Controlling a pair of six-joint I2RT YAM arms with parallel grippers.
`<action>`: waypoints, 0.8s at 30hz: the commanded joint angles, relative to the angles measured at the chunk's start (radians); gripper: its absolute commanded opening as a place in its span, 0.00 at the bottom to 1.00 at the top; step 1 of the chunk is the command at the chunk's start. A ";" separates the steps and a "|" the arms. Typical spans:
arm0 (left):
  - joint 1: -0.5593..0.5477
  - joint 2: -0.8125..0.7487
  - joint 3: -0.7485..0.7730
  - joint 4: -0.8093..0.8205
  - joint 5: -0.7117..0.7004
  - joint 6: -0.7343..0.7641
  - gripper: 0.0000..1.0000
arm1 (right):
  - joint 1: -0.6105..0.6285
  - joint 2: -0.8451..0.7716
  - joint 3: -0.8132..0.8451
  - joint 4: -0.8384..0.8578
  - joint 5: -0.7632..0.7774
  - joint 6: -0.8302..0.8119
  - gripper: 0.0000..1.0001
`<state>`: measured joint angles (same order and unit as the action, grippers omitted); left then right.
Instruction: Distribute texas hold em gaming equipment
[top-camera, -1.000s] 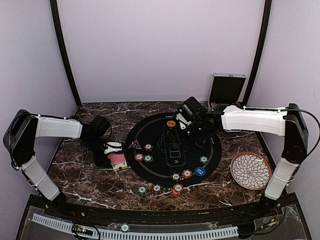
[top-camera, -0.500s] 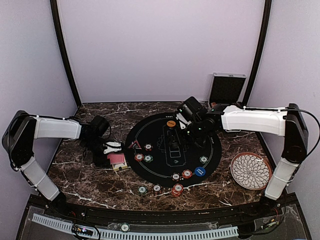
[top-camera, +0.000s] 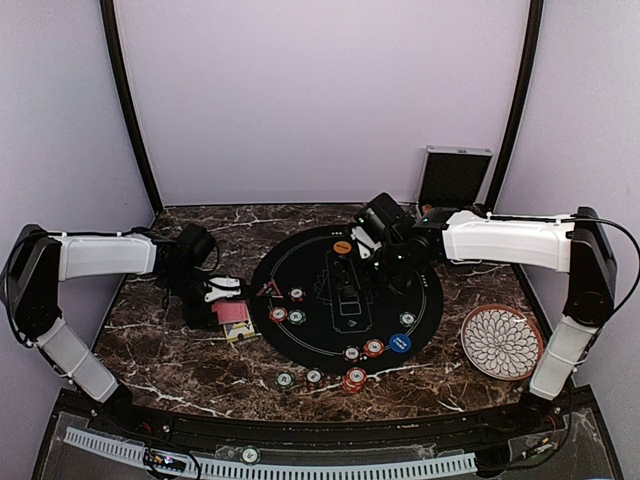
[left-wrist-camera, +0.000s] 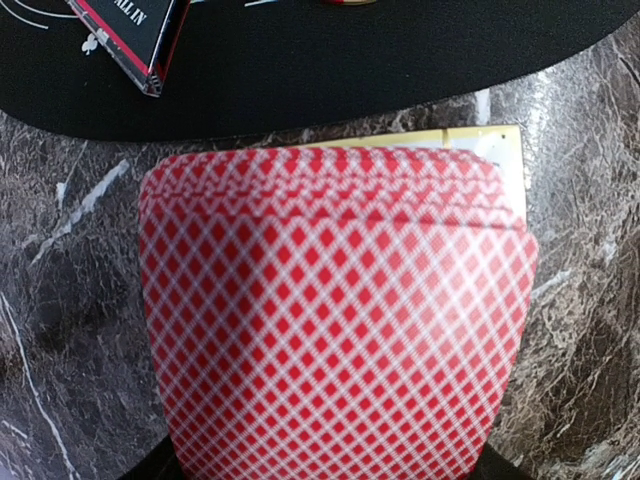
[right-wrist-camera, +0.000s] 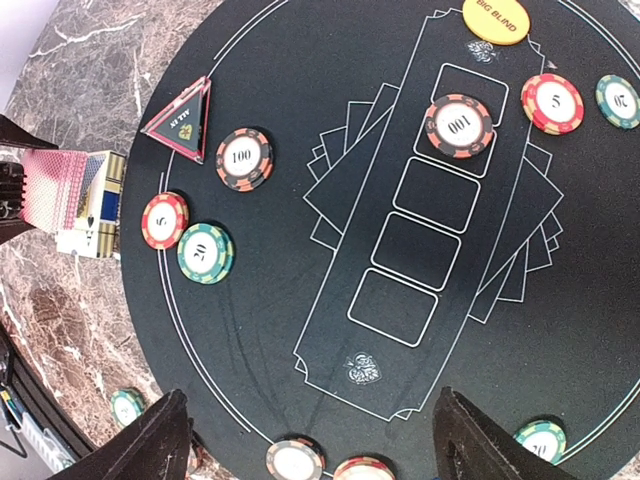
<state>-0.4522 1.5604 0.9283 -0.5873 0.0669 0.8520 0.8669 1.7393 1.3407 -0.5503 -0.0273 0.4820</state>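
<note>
Arms bent at the elbow: left arm (top-camera: 105, 255) reaching in from the left side, right arm (top-camera: 500, 238) from the right. Left tool (top-camera: 226, 300) low beside the left edge of the round black mat (top-camera: 425, 300), pinched tight on a fan of red-backed playing cards (left-wrist-camera: 335, 330). Right tool (right-wrist-camera: 310, 405) up over the mat, pointing down, fingers (right-wrist-camera: 150, 440) spread wide with nothing between them.

Left tool's own fingers mostly hidden behind the cards in the left wrist view; card faces not seen. Yellow-edged card box (right-wrist-camera: 92, 225) half covered under the cards. Some poker chips (right-wrist-camera: 295, 462) cut off at the bottom of the right wrist view. Dark case (top-camera: 455, 175) at the back right corner, too dim to make out well.

Dark brown marble counter (top-camera: 180, 365) with white veins, pale purple walls (top-camera: 320, 100) around it. On the mat: triangular marker (right-wrist-camera: 183, 120) reading ALL IN, orange button (right-wrist-camera: 495, 18) reading BIG BLIND, blue button (top-camera: 400, 343), and other poker chips spread about. More poker chips on the marble by the mat's near edge. White patterned plate (top-camera: 502, 342) to the right of the mat.
</note>
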 joint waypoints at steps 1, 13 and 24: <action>-0.005 -0.049 0.031 -0.053 0.019 -0.014 0.18 | 0.009 -0.017 0.009 0.036 -0.018 0.018 0.85; -0.005 -0.088 0.210 -0.186 0.132 -0.074 0.15 | 0.001 0.008 -0.016 0.266 -0.281 0.160 0.95; -0.037 -0.082 0.380 -0.299 0.183 -0.125 0.10 | -0.001 0.117 -0.041 0.725 -0.590 0.461 0.99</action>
<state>-0.4664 1.5169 1.2484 -0.8101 0.2001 0.7555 0.8661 1.8153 1.3106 -0.0544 -0.4870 0.8078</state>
